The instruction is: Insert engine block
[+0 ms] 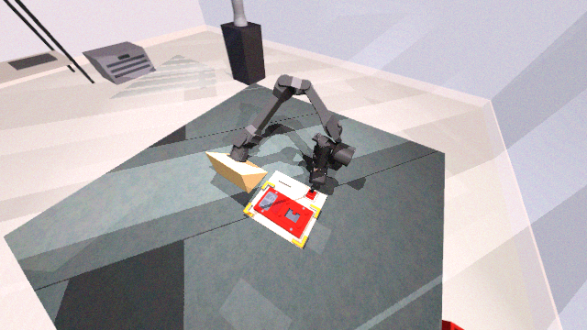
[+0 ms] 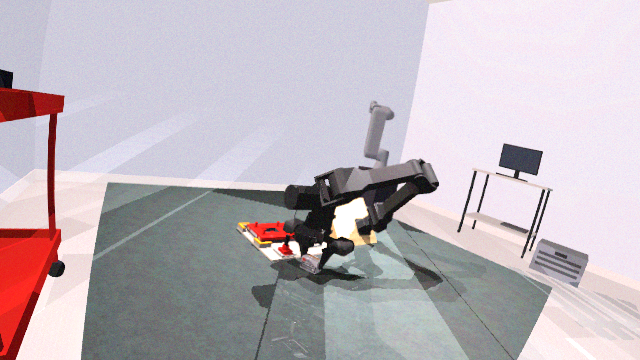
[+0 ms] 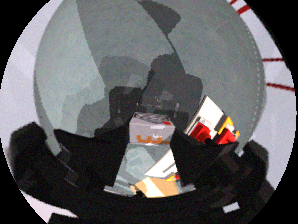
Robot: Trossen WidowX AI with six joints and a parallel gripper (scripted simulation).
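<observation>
The engine block point(image 2: 309, 263) point(image 3: 152, 131), a small grey block with an orange mark, lies on the green floor mat just off the white board's far corner. My gripper point(image 1: 317, 180) point(image 2: 312, 260) point(image 3: 149, 125) is down at the mat with a finger on each side of the block, shut on it. The red car body point(image 1: 279, 207) point(image 2: 265, 231) lies on the white board point(image 1: 300, 188) point(image 2: 274, 252), with its grey opening point(image 1: 293, 215) facing up. In the top view the arm hides the block.
A small red knob piece point(image 1: 312, 194) point(image 2: 285, 248) stands on the board's corner beside my gripper. A grey part sits on the car body's left end. A tan wedge point(image 1: 238, 171) holds the arm's base. A red cart point(image 2: 25, 250) stands far left.
</observation>
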